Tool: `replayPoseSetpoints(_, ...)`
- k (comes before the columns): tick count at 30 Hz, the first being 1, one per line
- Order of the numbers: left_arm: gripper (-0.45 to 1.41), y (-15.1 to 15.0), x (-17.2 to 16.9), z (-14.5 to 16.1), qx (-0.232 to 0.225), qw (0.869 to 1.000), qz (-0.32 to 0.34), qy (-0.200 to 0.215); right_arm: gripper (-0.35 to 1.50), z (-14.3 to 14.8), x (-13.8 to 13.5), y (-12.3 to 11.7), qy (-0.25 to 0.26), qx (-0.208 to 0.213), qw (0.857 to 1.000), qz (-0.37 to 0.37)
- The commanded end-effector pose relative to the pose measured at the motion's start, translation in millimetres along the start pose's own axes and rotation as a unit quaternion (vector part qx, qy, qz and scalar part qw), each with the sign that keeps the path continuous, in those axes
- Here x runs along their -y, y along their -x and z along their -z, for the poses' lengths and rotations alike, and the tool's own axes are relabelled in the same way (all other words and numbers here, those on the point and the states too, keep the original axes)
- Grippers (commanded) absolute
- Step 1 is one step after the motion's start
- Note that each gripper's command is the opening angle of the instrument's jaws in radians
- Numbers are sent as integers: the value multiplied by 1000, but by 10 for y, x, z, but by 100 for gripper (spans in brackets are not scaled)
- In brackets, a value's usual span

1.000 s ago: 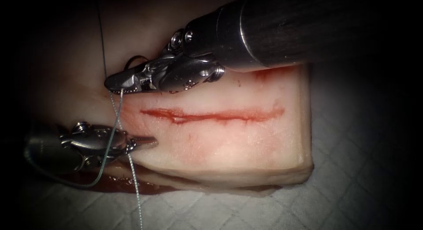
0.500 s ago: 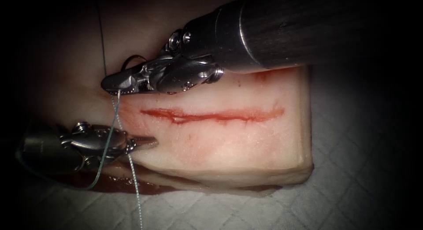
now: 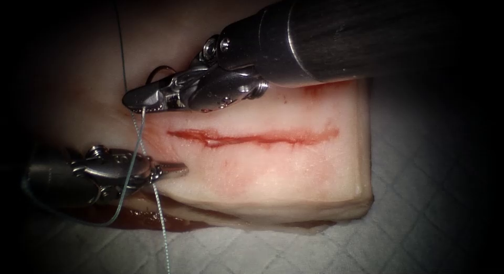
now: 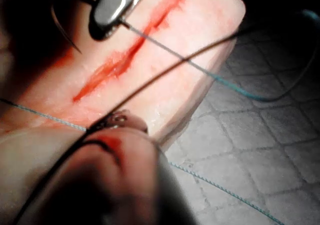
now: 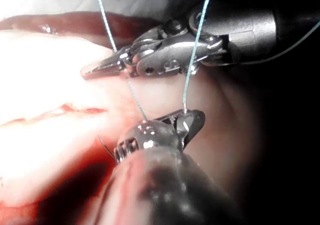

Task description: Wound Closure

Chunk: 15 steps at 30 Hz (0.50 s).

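Tissue (image 3: 294, 169): right gripper (image 3: 137, 100) grips thread (image 3: 139, 143).

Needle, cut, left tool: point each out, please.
Needle (image 3: 161, 70), endoscope view, its curve behind the right tool.
Cut (image 3: 252, 137), endoscope view, midway along.
Left tool (image 3: 176, 169), endoscope view, tip of its shut jaws.

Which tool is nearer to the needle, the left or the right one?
Right. The right tool holds the needle in its shut jaws beyond the cut; the left tool lies on the cut's near side, apart from it.
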Motion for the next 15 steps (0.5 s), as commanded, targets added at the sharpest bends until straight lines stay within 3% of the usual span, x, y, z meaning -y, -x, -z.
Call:
replayPoseSetpoints(1,-45,-1,1,-7,0,1000,0,0,-35,-9,0,-6,-4,-1,1000,-2)
replayPoseSetpoints(15,-45,-1,1,-8,0,1000,0,0,-35,-11,5,-1,-23,0,999,-30)
